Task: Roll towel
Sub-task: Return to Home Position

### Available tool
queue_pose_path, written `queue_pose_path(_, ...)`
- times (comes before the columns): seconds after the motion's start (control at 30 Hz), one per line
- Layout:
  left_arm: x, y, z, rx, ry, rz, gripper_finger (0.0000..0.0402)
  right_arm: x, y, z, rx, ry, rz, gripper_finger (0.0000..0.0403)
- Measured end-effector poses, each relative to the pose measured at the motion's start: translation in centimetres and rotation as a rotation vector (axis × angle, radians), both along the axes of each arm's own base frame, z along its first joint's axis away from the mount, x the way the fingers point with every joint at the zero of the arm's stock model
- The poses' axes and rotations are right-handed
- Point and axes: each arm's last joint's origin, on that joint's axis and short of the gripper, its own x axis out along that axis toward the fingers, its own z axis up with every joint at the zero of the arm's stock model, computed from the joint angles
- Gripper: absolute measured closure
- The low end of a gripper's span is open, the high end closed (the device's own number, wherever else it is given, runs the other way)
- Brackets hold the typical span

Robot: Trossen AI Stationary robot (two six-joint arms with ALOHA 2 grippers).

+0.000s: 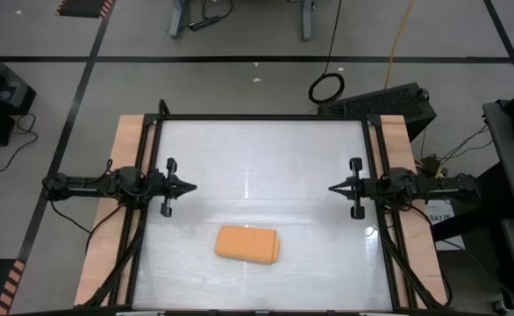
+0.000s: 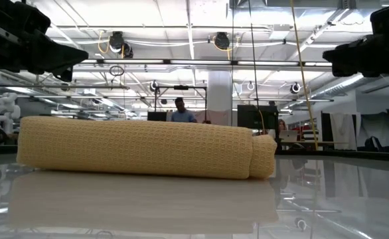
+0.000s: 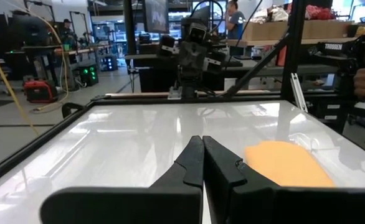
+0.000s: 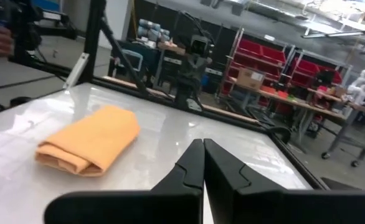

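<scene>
"trossen" on a black bar [image 3: 340,46].

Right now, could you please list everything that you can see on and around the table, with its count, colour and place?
towel: one, orange-tan, rolled up, lying on the table toward the bottom edge of the high view, between the arms, touched by neither
table: one, glossy white top in a black frame, centre of the high view
cable loop: one, black, on the floor beyond the table's far right corner
person: one, colour hard to tell, far back in the room behind the towel in the low view
left end effector: one, black, shut, over the table's left side, pointing inward
right end effector: one, black, shut, over the table's right side, pointing inward
</scene>
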Motion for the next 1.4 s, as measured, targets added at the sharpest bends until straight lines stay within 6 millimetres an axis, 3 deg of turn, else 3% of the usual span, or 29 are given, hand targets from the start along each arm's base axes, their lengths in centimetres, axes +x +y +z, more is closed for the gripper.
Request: queue_pose_path(1.4,0.0,0.01,0.05,0.001,-0.006,0.002,0.04,0.03,-0.48,-0.07,0.063,0.008,-0.051,0.0403)
